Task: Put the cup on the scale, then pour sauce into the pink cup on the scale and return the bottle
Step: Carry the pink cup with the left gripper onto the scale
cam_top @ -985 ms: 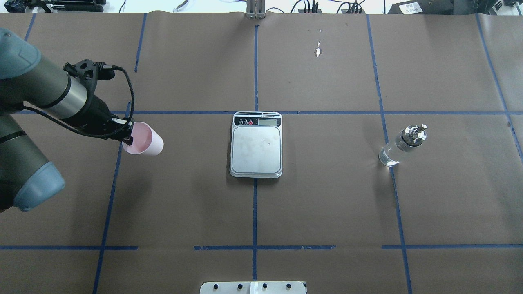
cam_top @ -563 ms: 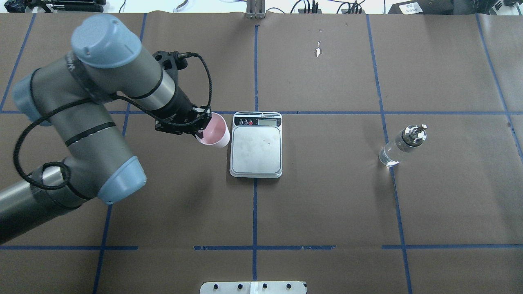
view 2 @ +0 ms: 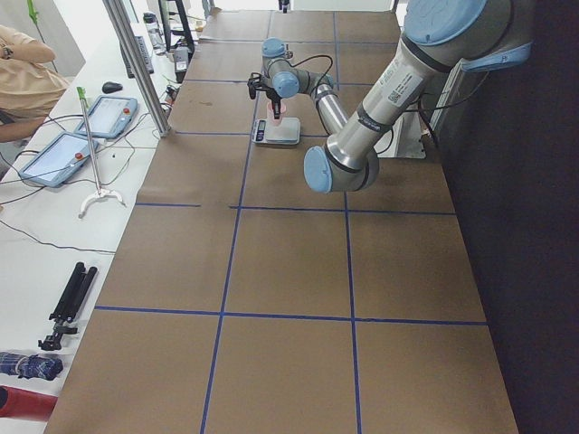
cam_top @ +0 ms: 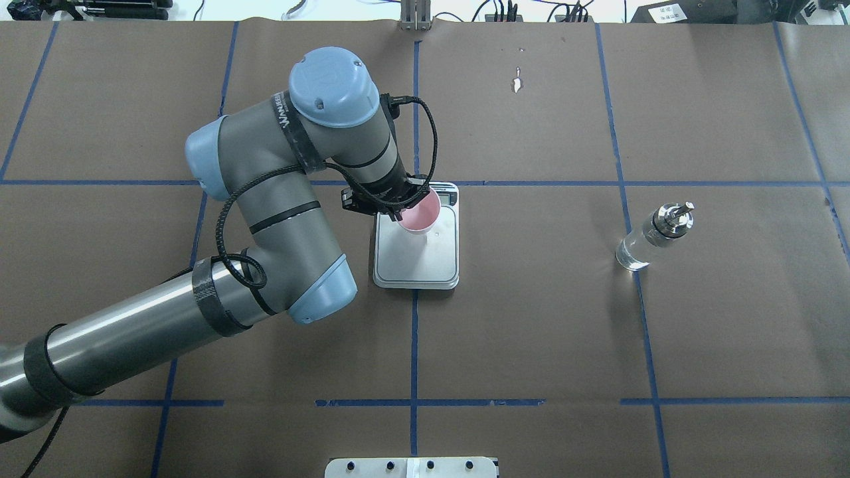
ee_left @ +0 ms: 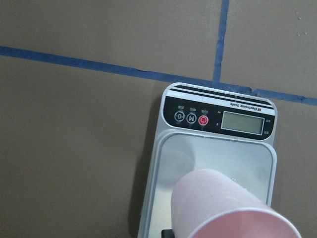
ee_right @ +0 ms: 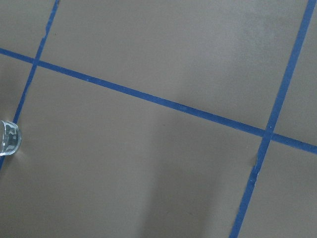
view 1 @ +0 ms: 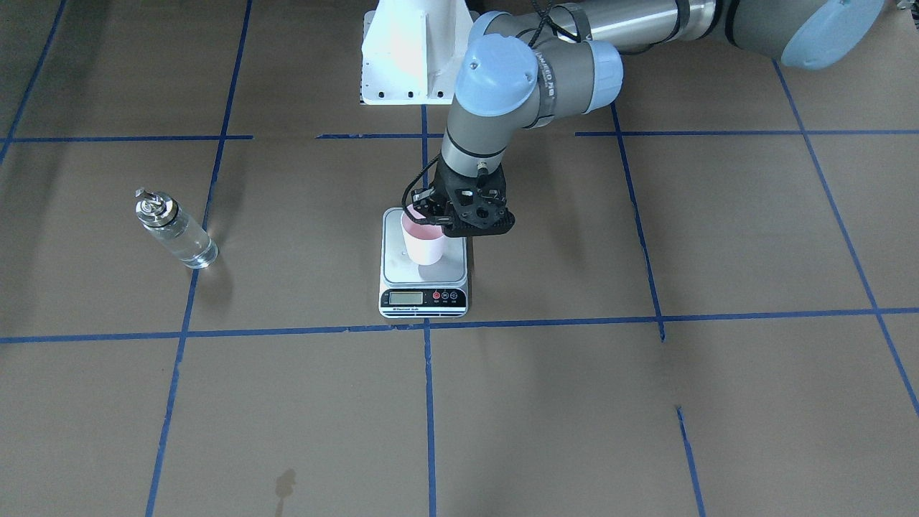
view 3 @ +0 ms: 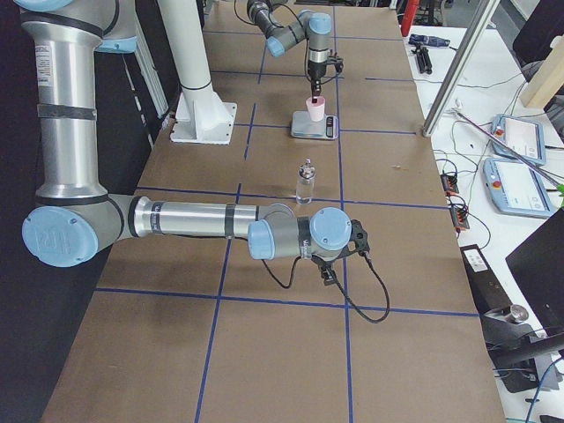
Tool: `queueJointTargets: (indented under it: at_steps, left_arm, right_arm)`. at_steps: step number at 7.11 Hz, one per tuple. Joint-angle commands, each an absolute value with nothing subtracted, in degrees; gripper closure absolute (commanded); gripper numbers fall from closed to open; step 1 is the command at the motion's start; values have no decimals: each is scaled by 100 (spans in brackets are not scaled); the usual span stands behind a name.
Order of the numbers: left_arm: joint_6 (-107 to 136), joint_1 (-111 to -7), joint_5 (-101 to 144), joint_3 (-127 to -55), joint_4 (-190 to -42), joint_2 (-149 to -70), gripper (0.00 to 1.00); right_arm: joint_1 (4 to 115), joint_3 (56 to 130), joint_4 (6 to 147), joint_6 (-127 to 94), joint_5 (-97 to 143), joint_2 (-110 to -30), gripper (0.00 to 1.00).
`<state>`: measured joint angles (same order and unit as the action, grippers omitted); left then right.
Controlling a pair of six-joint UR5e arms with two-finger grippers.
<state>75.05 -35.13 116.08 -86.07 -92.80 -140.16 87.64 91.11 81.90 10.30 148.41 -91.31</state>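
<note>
The pink cup point(cam_top: 420, 214) stands upright over the scale's silver platform point(cam_top: 425, 262), on its far part near the display; I cannot tell if its base touches. My left gripper point(cam_top: 400, 214) is shut on the cup's rim from the left. The front view shows the cup point(view 1: 423, 245), the gripper point(view 1: 425, 215) and the scale point(view 1: 423, 296). The left wrist view shows the cup point(ee_left: 223, 208) above the scale point(ee_left: 218, 119). The glass bottle point(cam_top: 654, 236) with clear sauce stands far right, but on the left in the front view point(view 1: 176, 231). My right gripper point(view 3: 328, 275) hovers near the table's front edge; it is open.
Brown paper with blue tape lines point(cam_top: 415, 345) covers the table. The bottle's base point(ee_right: 9, 138) shows at the left edge of the right wrist view. A white base plate point(cam_top: 412, 467) sits at the near edge. Tablets and cables lie on side benches point(view 3: 515, 137).
My left arm has swung right with the cup, from the table's left side, past the scale's left edge, to over the platform. The bottle has not moved.
</note>
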Motion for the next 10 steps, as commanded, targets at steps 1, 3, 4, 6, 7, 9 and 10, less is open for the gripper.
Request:
queueJointTargets:
  at_steps: [1, 3, 4, 6, 7, 9, 10]
  left_arm:
    - [7506, -3481, 11566, -8446, -9255, -14055, 100]
    - [7506, -3480, 11584, -8455, -9229, -14019, 100]
    - [7506, -3463, 11593, -8455, -9229, -14019, 100]
    - [7506, -3428, 11593, -8464, -9246, -14019, 53]
    - [7506, -3419, 11610, -8490, -9246, -14019, 51]
    - [7515, -3436, 11610, -9571, -9237, -13609, 37]
    - [7506, -3497, 11593, -10807, -9237, -12962, 36]
  right_arm:
    - [8719, 9088, 8191, 1028, 14845, -9132, 0]
    - [8701, 9088, 8191, 1028, 14845, -9132, 0]
    - [8684, 9088, 8191, 1028, 14853, -9132, 0]
    - [8623, 9088, 8191, 1028, 14845, -9132, 0]
    - [8613, 9088, 8191, 1028, 14853, -9132, 0]
    - [8508, 9105, 8183, 976, 15098, -9106, 0]
    - [8342, 9149, 8026, 715, 15221, -9097, 0]
